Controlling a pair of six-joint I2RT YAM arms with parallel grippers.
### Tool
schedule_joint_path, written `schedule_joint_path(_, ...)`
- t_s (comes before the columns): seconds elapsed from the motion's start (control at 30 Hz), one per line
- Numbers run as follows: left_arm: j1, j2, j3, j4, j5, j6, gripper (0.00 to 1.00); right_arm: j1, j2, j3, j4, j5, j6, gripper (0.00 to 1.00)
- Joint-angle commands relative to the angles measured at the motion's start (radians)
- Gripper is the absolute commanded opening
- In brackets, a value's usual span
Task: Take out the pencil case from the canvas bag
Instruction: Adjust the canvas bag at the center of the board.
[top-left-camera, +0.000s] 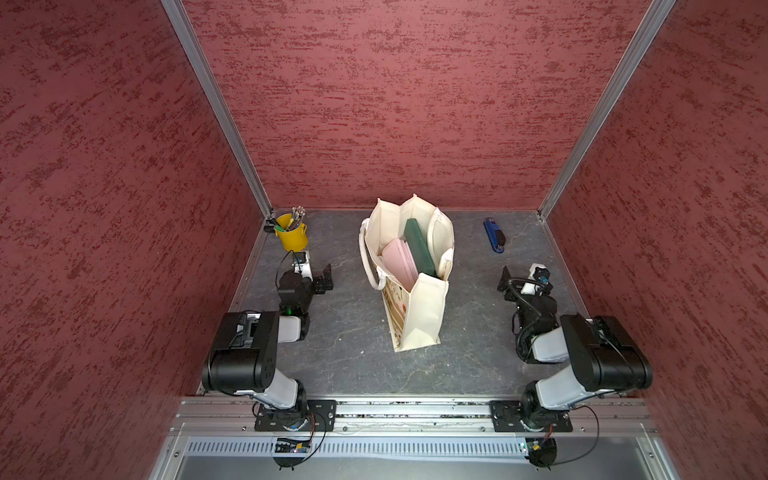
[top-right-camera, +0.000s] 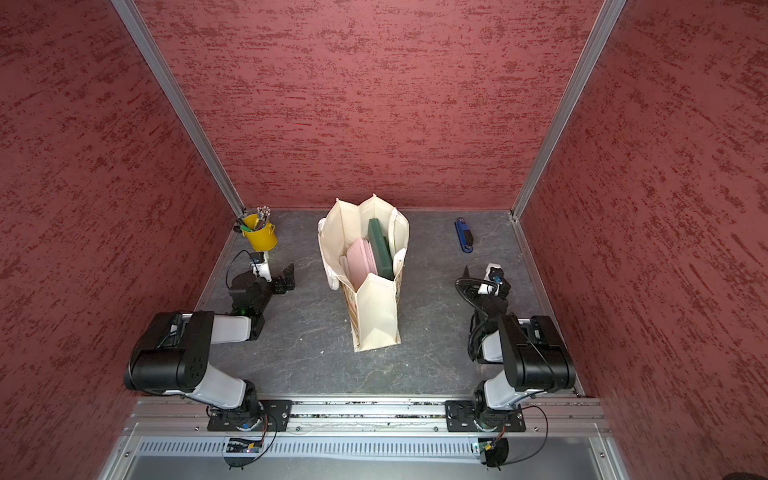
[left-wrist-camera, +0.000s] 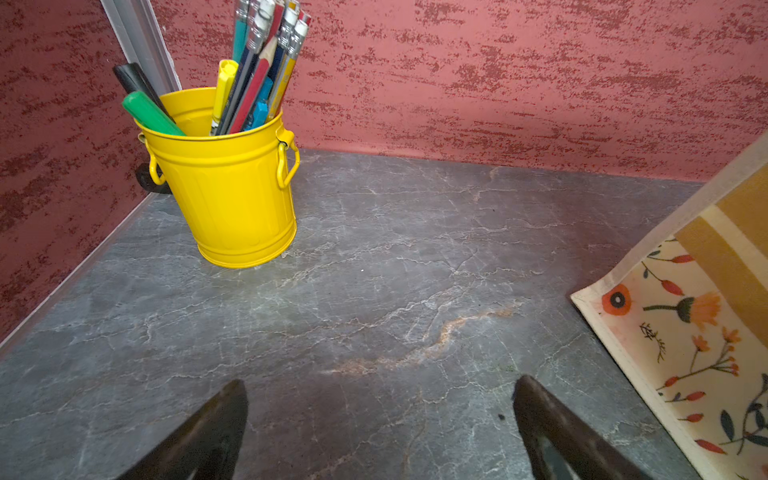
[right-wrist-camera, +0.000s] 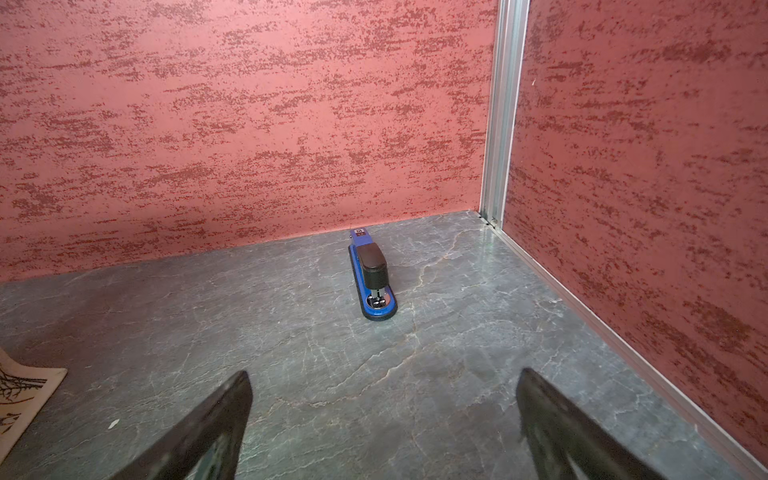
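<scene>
So left gripper (left-wrist-camera: 378, 386) and right gripper (right-wrist-camera: 382, 378) both gape empty, flanking the bag (top-left-camera: 419, 316). Green pencil case (top-left-camera: 417, 245) stands inside it, looks stiff and light, I'd pinch its top end.

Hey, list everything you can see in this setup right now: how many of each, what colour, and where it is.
canvas bag: one, cream with floral print, standing open mid-table between the arms
dark green long item: one, dark green, inside the bag; possibly the pencil case
pink flat items: count unclear, pink, inside the bag beside the green one
yellow bucket: one, yellow, far corner on the left arm's side
pens and pencils: many, mixed colours, standing in the bucket
stapler: one, blue and black, near the back wall on the right arm's side
table: one, dark grey marbled
left gripper: one, black, open, empty
right gripper: one, black, open, empty, facing the stapler
</scene>
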Motion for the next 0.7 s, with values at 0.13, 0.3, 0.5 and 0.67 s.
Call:
schedule_joint_path(0.13, 0.004, -0.002, 0.004, 0.005, 0.012, -0.001, 1.00, -0.002, -0.005, 0.007, 0.044, 0.015, 0.007, 0.99)
schedule_joint_path(0.3, 0.017, -0.003, 0.004, 0.006, 0.033, -0.008, 1.00, -0.002, -0.003, 0.006, 0.044, 0.015, 0.005, 0.99)
schedule_joint_path(0.5, 0.021, -0.004, 0.003, 0.008, 0.040, -0.010, 1.00, -0.002, -0.003, 0.009, 0.040, 0.017, 0.005, 0.99)
schedule_joint_path(0.67, 0.028, -0.029, 0.011, -0.025, 0.051, -0.016, 0.99, -0.002, -0.070, -0.014, 0.024, 0.063, 0.021, 0.99)
